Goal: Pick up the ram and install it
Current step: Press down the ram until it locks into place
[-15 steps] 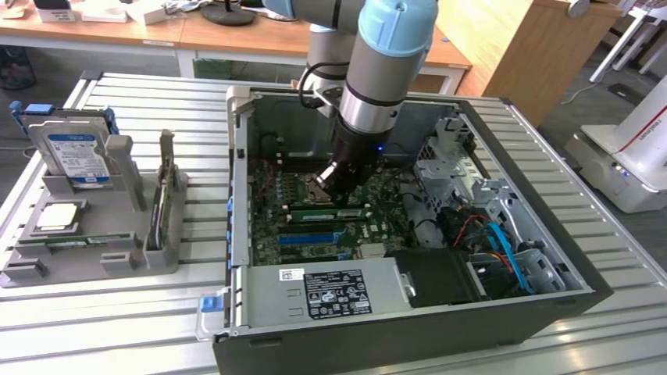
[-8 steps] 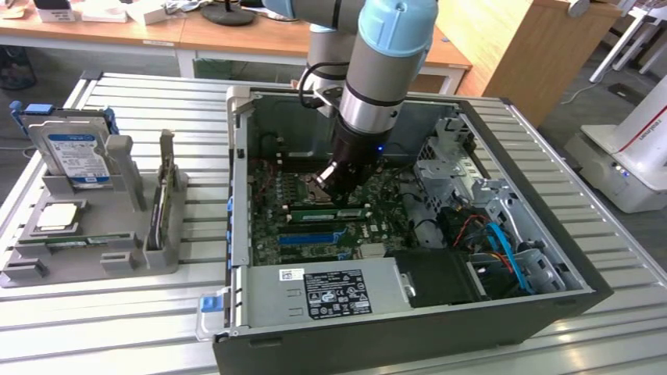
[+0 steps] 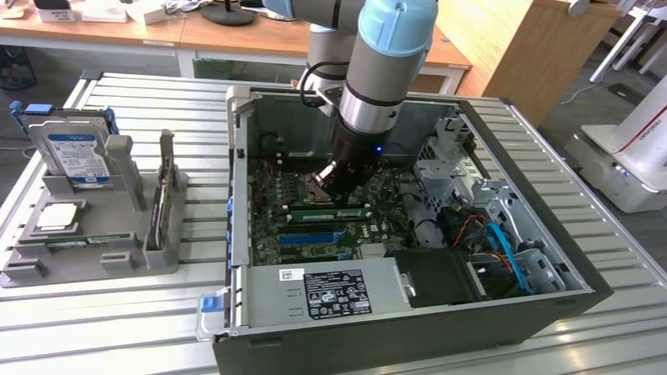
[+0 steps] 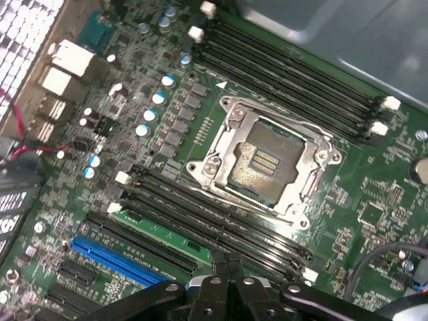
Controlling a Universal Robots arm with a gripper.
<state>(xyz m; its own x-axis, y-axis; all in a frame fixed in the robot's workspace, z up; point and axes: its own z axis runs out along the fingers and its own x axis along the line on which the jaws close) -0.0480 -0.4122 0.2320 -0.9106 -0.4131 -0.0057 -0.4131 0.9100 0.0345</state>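
I judge the install nearly done — the ram (image 4: 164,235) already lies in a slot at about seven o'clock of the empty CPU socket (image 4: 267,164), a slim green strip. My gripper (image 4: 231,264) hangs just above it, fingers together, holding nothing.

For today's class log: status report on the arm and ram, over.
Black gripper shut, low over green motherboard. Slim green ram strip seated beside it, not held. Nothing blocking.

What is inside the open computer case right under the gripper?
Under the gripper: the motherboard, an empty processor socket and the ram seated in a slot. The arm covers the board behind.
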